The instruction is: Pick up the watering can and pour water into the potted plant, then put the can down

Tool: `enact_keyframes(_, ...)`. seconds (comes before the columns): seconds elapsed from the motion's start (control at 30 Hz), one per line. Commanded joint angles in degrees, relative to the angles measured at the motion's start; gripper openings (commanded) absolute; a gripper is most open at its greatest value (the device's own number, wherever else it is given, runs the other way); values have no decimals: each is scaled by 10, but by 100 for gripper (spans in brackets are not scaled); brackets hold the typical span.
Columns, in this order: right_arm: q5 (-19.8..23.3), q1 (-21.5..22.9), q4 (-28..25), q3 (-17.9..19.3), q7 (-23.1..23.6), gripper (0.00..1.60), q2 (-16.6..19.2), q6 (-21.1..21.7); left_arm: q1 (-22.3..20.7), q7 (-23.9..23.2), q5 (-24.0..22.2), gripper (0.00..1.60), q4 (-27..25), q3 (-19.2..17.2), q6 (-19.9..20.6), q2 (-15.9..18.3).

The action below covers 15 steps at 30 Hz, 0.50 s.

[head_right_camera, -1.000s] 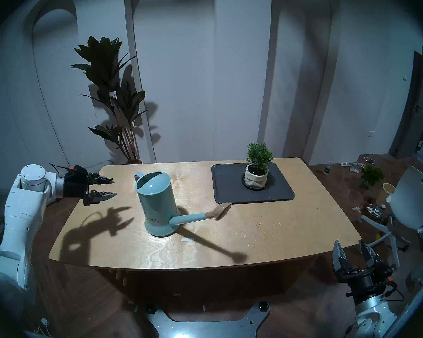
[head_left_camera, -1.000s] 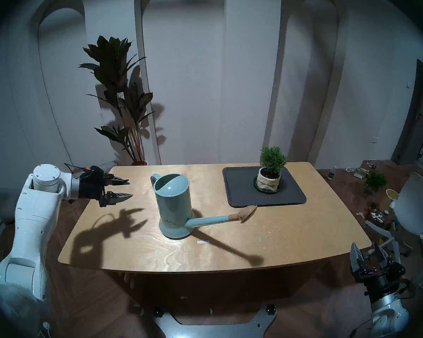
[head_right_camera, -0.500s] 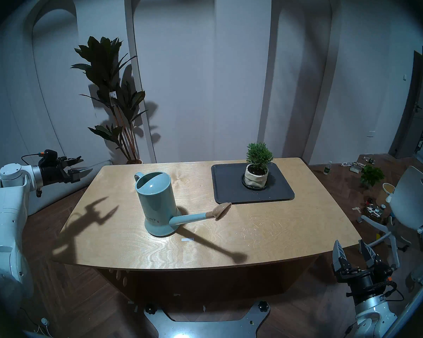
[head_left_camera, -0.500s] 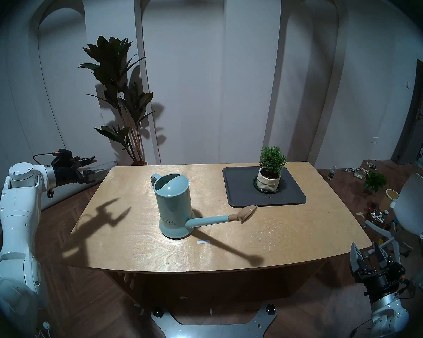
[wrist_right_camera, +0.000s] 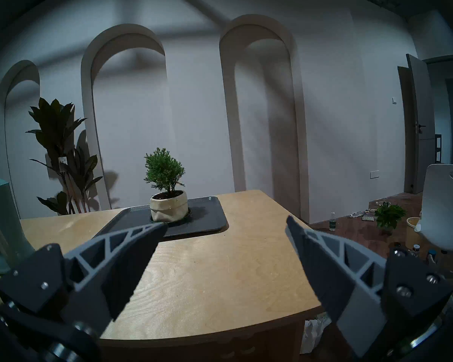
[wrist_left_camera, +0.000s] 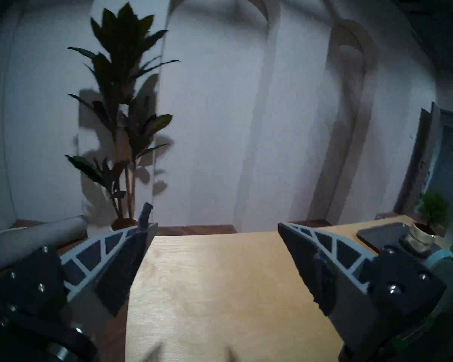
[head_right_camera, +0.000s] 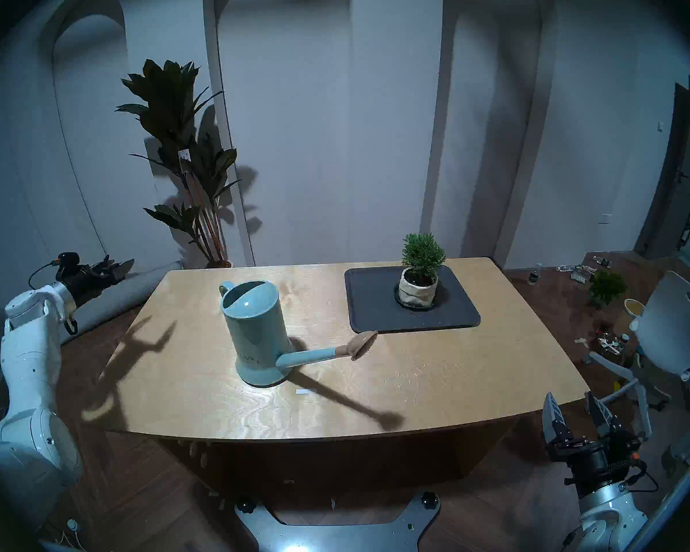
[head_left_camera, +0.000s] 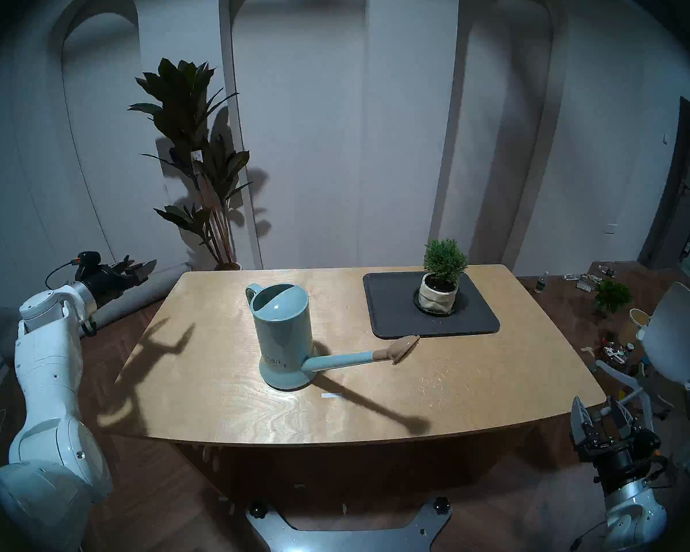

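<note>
Standing upright on the wooden table (head_left_camera: 224,384), the pale teal watering can (head_left_camera: 283,332) sits well to the right of the left gripper (head_left_camera: 136,269), which hangs beyond the table's far left corner, spread and empty. Its spout ends at the dark tray (head_left_camera: 391,320) holding the potted plant (head_left_camera: 441,278). The right gripper (head_left_camera: 601,417) waits off the near right corner, fingers apart, the plant far ahead of it. The other head view matches: can (head_right_camera: 253,332), plant (head_right_camera: 420,274), left gripper (head_right_camera: 114,269), right gripper (head_right_camera: 574,413). The blurred left wrist view shows bare tabletop (wrist_left_camera: 220,288) between spread fingers (wrist_left_camera: 120,264), with the can's handle (wrist_left_camera: 441,261) beside the right one. In the right wrist view, the plant (wrist_right_camera: 168,189) stands ahead of the parted fingers (wrist_right_camera: 120,262) and the can (wrist_right_camera: 0,223) at far left.
</note>
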Motion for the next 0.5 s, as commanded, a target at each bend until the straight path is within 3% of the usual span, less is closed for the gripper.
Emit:
enact_keyframes(0.0, 4, 5, -15, 2, 1, 160, 4, -1, 39, 42, -22, 160, -53, -59, -19, -28)
enact_keyframes(0.27, 21, 19, -61, 16, 7, 160, 11, -9, 106, 38, -34, 160, -111, -114, -5, -37)
enact_keyframes(0.47, 21, 34, -68, 2, 13, 160, 20, 2, 144, 20, -46, 160, -157, -151, 1, -42)
